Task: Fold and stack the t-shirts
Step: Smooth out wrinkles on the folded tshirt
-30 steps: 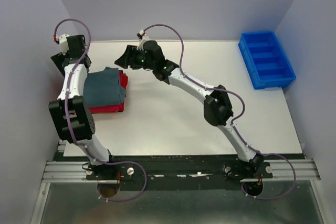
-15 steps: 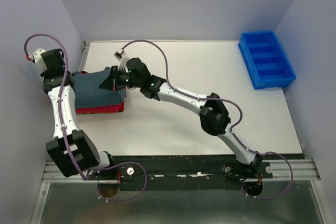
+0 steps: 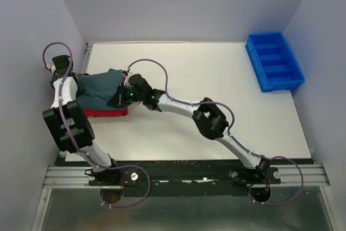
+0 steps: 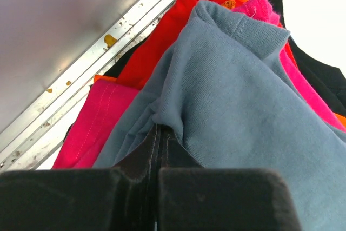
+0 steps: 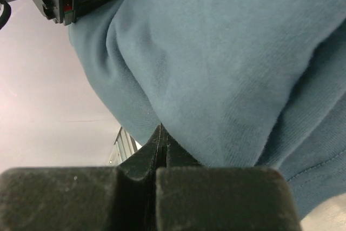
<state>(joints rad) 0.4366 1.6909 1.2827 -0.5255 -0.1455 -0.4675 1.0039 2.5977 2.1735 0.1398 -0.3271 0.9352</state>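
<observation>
Top external view: slate grey-teal t-shirt (image 3: 100, 89) lying rumpled on red t-shirts (image 3: 105, 113) at left side of table (image 3: 216, 79). At its left edge, left gripper (image 4: 160, 129) clamped tight on the grey cloth; at its right edge, right gripper (image 5: 161, 131) likewise pinching a fold. Left wrist view: red and pink cloth layered beneath the grey.

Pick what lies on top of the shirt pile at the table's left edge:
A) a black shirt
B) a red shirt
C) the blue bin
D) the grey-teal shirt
D: in the top view the grey-teal shirt spreads over the pile, and the red shirts show only as a strip under its near edge.
</observation>
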